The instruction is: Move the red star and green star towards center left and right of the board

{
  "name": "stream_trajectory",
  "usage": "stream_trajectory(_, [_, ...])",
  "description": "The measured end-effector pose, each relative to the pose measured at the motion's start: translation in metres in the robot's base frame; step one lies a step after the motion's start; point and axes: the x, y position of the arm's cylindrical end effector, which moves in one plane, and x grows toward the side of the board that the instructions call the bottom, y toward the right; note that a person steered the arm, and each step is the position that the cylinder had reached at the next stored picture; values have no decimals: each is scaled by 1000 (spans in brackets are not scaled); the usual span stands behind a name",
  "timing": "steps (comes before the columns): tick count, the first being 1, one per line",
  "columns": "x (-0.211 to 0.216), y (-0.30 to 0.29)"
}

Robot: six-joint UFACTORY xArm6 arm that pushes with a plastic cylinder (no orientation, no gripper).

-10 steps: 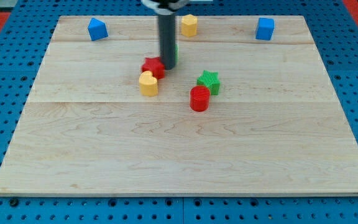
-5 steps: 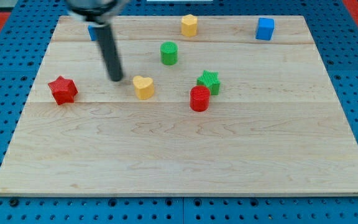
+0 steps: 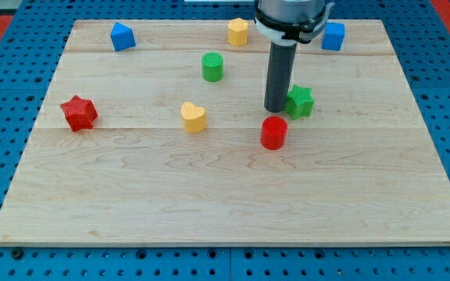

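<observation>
The red star point(image 3: 79, 113) lies near the board's left edge, about mid-height. The green star point(image 3: 300, 101) lies right of centre. My tip point(image 3: 276, 108) stands just to the green star's left, touching or nearly touching it. The red cylinder point(image 3: 273, 133) sits just below my tip. The rod rises from the tip toward the view's top.
A yellow heart block point(image 3: 194, 117) lies left of centre. A green cylinder point(image 3: 212, 66) stands above it. A blue block point(image 3: 122, 36) is at top left, a yellow block point(image 3: 238, 32) at top middle, a blue cube point(image 3: 333, 36) at top right, partly behind the arm.
My tip went from left of the yellow heart to the green star's left side. The green star and red cylinder shifted right. The yellow heart moved slightly right and down. The red star stayed.
</observation>
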Motion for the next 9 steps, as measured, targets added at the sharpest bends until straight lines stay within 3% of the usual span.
stream_trajectory(3, [-10,13])
stream_trajectory(4, [-13,29])
stream_trajectory(5, [-13,89])
stream_trajectory(6, [-4,97])
stream_trajectory(8, [-5,-12])
stream_trajectory(9, [-5,-113])
